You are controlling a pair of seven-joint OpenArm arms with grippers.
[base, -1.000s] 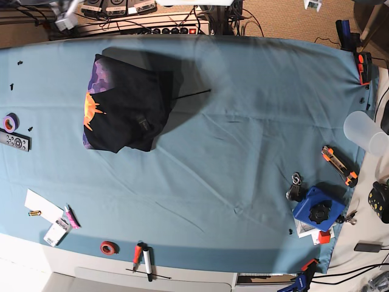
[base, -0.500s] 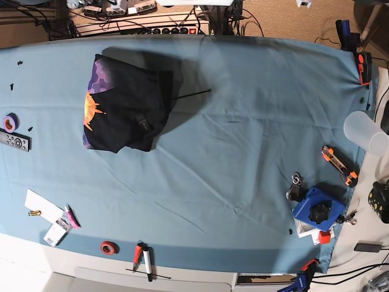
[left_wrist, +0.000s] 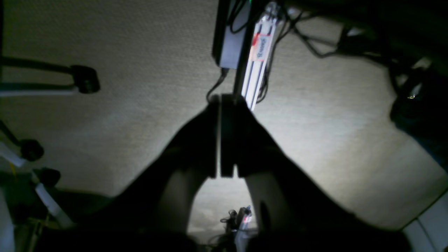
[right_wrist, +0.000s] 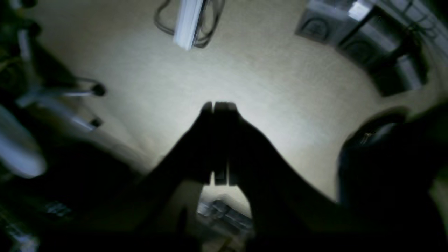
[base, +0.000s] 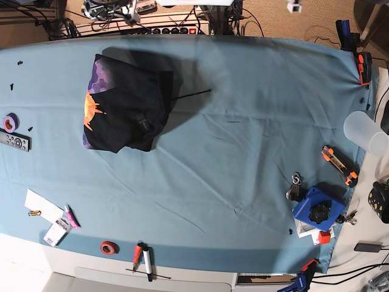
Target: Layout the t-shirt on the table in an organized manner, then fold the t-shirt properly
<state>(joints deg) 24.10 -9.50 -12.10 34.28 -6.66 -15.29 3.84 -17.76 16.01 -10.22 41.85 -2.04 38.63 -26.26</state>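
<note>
- Both sets of my fingers, left and right, are clenched on nothing, hanging above carpet.
- Folded t-shirt lies at the table's far left, long axis running near-to-far, orange graphic leftward.
- Bare blue cloth spreads rightward; tools line the edges.

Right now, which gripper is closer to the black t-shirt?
Right. The right gripper is just past the table's far edge, behind the t-shirt; the left gripper is beyond that edge too, but well off to the other side.
</note>
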